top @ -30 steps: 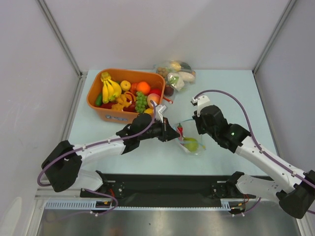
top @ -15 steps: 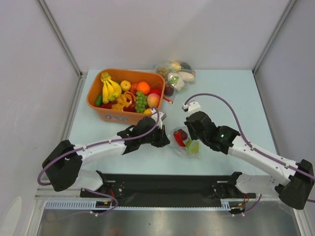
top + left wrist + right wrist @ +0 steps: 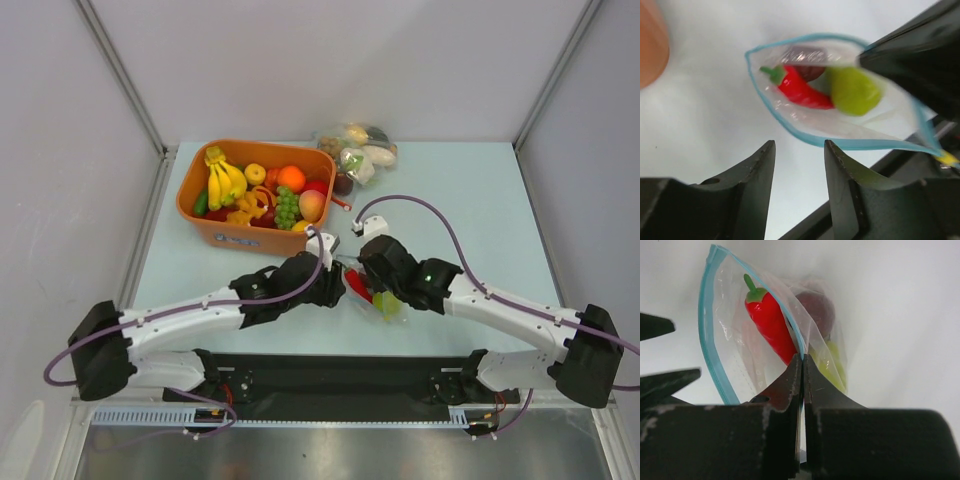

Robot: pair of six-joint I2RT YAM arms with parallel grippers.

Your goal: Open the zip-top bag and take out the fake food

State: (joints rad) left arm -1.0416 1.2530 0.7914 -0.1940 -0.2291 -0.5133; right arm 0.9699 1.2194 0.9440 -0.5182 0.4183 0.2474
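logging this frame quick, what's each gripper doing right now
Left gripper: open, holding nothing, at the zip-top bag's mouth.
Right gripper: closed on one side of the bag's rim.

Clear zip-top bag (image 3: 790, 119) with pale blue rim holds red chili (image 3: 802, 91), light-green pear (image 3: 852, 92), maroon fruit (image 3: 807, 57).

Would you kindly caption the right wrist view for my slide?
Right jaws pinch one wall of the clear plastic zip-top bag holding a long red chili pepper.
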